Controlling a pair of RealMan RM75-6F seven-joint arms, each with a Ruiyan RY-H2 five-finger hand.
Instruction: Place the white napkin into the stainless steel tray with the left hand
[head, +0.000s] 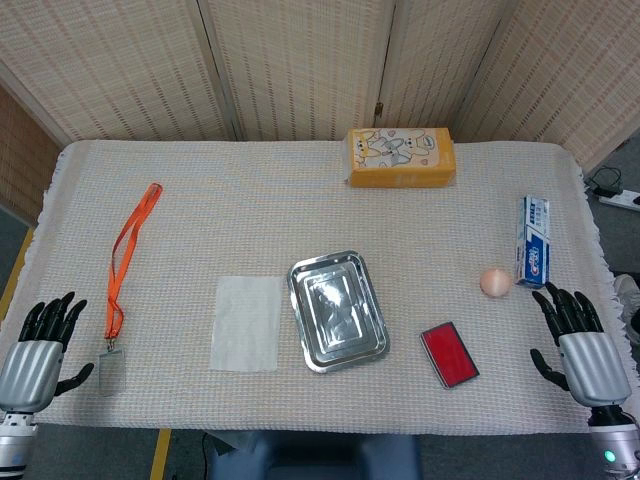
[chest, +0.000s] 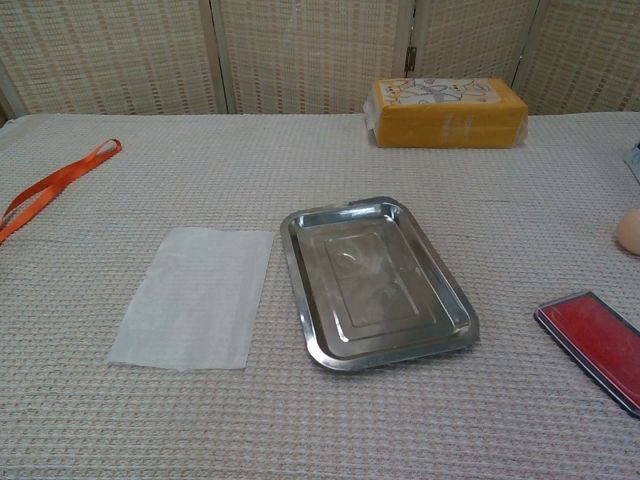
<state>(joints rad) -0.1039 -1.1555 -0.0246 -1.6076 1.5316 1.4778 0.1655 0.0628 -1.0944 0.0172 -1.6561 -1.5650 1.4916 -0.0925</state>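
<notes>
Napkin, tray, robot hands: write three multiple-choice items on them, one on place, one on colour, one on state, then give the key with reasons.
1. Where does the napkin lie?
A. In the tray
B. Flat on the table, beside the tray's left edge
C. Under the orange box

2. What colour is the lanyard?
A. Orange
B. Blue
C. Green

3. What is the left robot hand doing?
A. Gripping the napkin
B. Pressing on the tray
C. Holding nothing, fingers apart

Key: 1 B, the tray is bare inside and the napkin lies next to it. 2 A, the strap is bright orange in both views. 3 C, the hand sits at the table's near left corner, far from the napkin; the right robot hand is likewise free.
</notes>
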